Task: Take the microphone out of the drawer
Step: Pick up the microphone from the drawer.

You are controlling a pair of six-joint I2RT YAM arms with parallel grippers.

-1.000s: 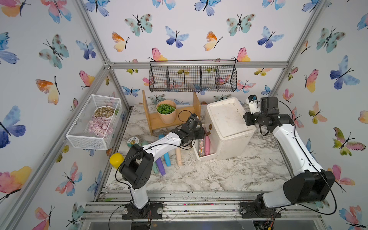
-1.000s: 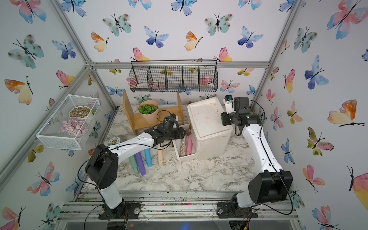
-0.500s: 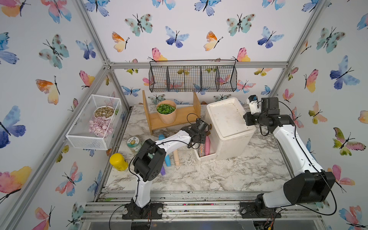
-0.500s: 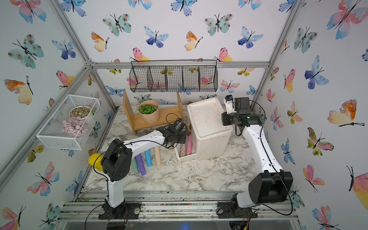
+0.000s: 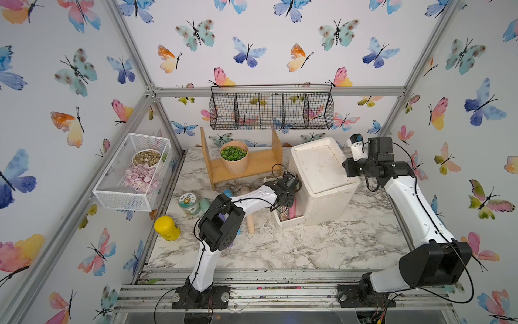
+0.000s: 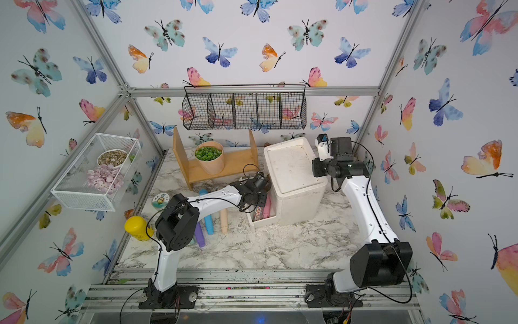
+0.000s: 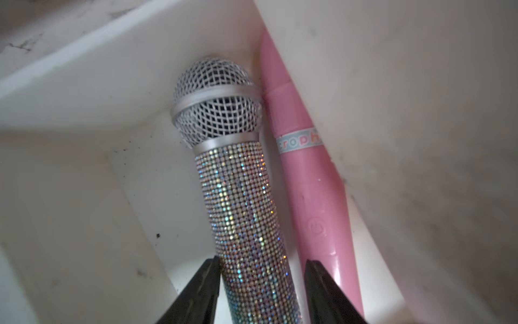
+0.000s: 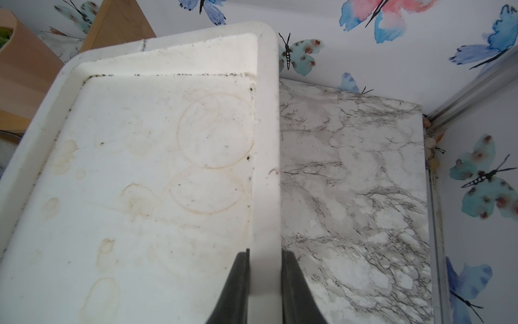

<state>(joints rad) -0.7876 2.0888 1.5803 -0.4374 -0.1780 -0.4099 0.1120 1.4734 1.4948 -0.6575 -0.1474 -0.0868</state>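
The white drawer [image 5: 290, 223] stands pulled out at the left foot of the white cabinet [image 5: 322, 168]. Inside lie a glittery microphone [image 7: 241, 196] with a silver mesh head and a pink microphone [image 7: 305, 179] beside it, against the cabinet side. My left gripper [image 7: 262, 260] reaches into the drawer, open, its fingers either side of the glittery handle. One finger touches the handle and the other stands off it. In both top views that gripper [image 5: 286, 196] [image 6: 256, 196] covers the drawer's back part. My right gripper [image 8: 265, 252] is shut on the cabinet's top rim [image 8: 266, 168].
Blue, purple and beige cylinders [image 6: 208, 221] lie on the marble left of the drawer, partly under my left arm. A yellow bottle [image 5: 166, 227] and a small jar [image 5: 189, 203] stand further left. A wooden shelf [image 5: 252, 168] with a plant pot stands behind, under a wire basket [image 5: 272, 109].
My left arm has swung right, away from the things on the table, and lowered its gripper into the drawer over the glittery microphone. The right arm has not moved.
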